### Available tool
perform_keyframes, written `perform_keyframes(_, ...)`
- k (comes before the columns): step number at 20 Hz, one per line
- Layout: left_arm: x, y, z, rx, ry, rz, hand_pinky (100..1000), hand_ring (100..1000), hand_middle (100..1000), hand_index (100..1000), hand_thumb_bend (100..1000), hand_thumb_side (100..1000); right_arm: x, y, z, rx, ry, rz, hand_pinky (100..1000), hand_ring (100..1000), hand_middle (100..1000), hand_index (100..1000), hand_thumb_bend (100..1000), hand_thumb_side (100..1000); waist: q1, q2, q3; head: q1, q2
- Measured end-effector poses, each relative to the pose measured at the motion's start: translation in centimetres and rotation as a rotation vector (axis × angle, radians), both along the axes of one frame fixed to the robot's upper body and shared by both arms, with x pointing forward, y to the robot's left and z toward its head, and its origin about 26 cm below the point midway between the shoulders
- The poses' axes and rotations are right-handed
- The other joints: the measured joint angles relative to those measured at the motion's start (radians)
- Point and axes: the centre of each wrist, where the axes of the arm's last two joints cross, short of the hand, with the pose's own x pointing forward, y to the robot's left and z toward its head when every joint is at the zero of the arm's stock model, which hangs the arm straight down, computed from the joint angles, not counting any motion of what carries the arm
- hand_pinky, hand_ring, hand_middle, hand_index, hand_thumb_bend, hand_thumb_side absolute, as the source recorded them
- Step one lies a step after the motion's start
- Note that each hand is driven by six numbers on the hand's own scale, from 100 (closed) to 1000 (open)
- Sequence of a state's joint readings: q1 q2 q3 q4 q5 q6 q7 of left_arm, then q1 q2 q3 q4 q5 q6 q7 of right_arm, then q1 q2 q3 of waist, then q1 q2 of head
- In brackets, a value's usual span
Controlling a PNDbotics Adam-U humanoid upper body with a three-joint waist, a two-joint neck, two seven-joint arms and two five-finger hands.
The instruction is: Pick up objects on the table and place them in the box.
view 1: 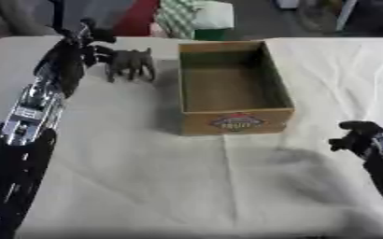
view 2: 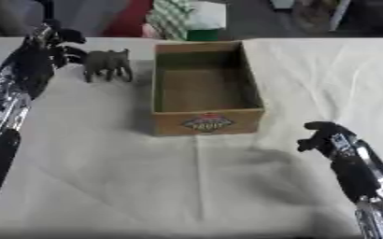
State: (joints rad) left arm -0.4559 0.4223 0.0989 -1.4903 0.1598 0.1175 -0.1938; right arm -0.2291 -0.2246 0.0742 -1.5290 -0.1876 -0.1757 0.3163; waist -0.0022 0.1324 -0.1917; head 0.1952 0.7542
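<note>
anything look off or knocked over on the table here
Nothing stands out. The grey toy animal stands upright on its legs, left of the cardboard box, which sits squarely and looks empty. The left robot hand is beside the toy; the right robot hand hovers near the right edge. The cloth shows only fold creases.

pale cloth-covered table (view 1: pixel 227 186)

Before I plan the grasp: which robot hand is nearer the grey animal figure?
Left. The left robot hand is right beside the grey animal figure, on its left; the right robot hand hangs far off, past the cardboard box.
</note>
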Motion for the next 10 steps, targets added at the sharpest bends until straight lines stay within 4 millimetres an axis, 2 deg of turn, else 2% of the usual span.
perform_keyframes(6,1.1,1.4,3.3,0.260,-0.110,0.112,727,674,714,760,100,737,0.0,0.0,0.0,0.000,0.001,0.001,746,529,408,723,100,783,0.001,0.000,-0.006,0.000,-0.001)
perform_keyframes(10,2.3,2.5,5.6,0.498,-0.188,0.174,730,691,721,764,100,557,0.0,0.0,0.0,-0.001,0.002,0.001,746,529,408,723,100,786,0.001,0.000,-0.009,0.000,-0.008)
